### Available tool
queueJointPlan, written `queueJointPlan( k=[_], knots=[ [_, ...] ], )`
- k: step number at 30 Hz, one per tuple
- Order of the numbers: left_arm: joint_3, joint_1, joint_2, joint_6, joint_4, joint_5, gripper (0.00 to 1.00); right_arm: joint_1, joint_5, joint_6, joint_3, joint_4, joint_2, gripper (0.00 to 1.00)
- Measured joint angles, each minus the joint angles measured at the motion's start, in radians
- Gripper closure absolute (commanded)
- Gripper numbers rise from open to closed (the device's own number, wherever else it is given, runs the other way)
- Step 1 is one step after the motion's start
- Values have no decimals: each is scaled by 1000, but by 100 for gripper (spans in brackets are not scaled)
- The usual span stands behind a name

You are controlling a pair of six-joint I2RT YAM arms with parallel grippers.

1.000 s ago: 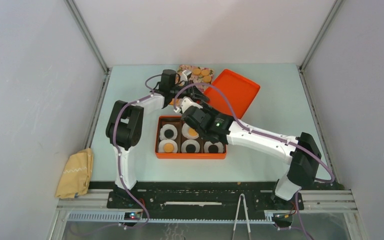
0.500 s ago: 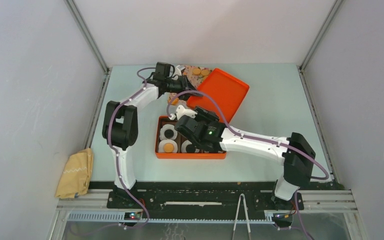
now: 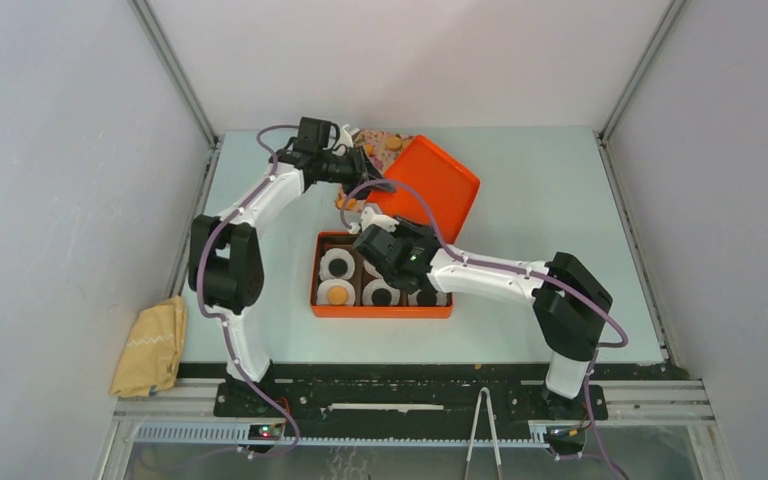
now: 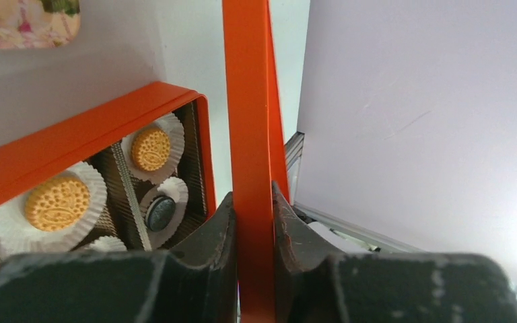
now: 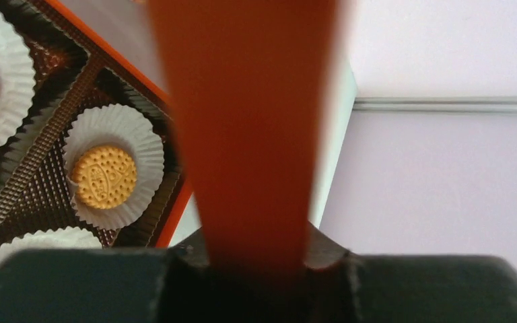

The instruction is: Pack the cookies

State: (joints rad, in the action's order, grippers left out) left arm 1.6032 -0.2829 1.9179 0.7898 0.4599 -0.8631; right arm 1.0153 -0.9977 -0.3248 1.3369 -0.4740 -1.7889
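Note:
The orange box [image 3: 322,305] holds cookies in white paper cups: tan ones [image 3: 337,295] and black ones [image 3: 381,296]. More tan cookies lie on a floral plate [image 3: 391,143] at the back. The orange lid [image 3: 428,183] hangs tilted above the table behind the box. My left gripper [image 3: 367,172] is shut on its far-left edge, and the left wrist view shows the lid's rim [image 4: 248,121] pinched in that gripper [image 4: 252,215]. My right gripper [image 3: 373,216] is shut on the lid's near-left edge [image 5: 242,134]. Below it sits a tan cookie [image 5: 106,176].
A yellow cloth [image 3: 150,345] lies at the table's front-left edge. Metal tongs [image 3: 482,430] lie on the front rail. The grey enclosure walls stand close on both sides and behind. My right arm crosses over the box's right half.
Both grippers have carried the lid leftward and raised it. The left arm has swung toward the back left. The right forearm has moved left over the box.

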Motion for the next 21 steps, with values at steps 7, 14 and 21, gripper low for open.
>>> queueJointPlan(
  k=[7, 14, 21],
  knots=[
    [5, -1, -5, 11, 42, 22, 67, 15, -20, -35, -11, 8, -5, 95],
    [127, 11, 9, 3, 10, -11, 56, -13, -15, 17, -10, 45, 43, 97],
    [384, 91, -8, 52, -101, 26, 56, -71, 37, 113, 35, -70, 135, 98]
  ],
)
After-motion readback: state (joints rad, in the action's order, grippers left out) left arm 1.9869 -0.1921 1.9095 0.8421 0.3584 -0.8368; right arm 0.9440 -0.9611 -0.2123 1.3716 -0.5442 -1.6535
